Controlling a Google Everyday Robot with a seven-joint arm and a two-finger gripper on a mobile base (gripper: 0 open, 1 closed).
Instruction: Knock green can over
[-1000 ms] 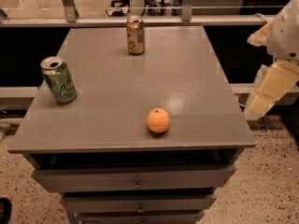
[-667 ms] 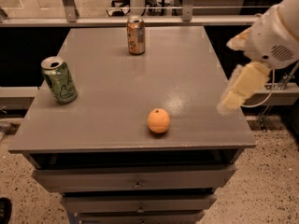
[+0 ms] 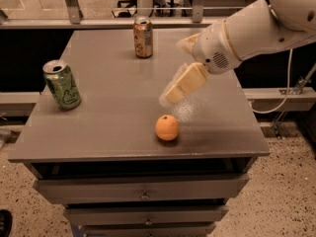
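Observation:
The green can (image 3: 62, 84) stands upright near the left edge of the grey table (image 3: 113, 117); it is green with dark squiggles and a silver top. My gripper (image 3: 170, 97) hangs over the middle of the table, blurred by motion, well to the right of the can and just above the round orange fruit (image 3: 167, 127). The white arm (image 3: 247, 31) reaches in from the upper right.
An orange-brown can (image 3: 143, 37) stands upright at the table's back edge. The orange fruit lies near the front edge. Drawers (image 3: 143, 189) sit under the tabletop. A railing and posts run behind the table. Speckled floor lies below on both sides.
The arm has swung left from beyond the table's right edge to over its middle. The green can, the orange-brown can and the fruit have not moved.

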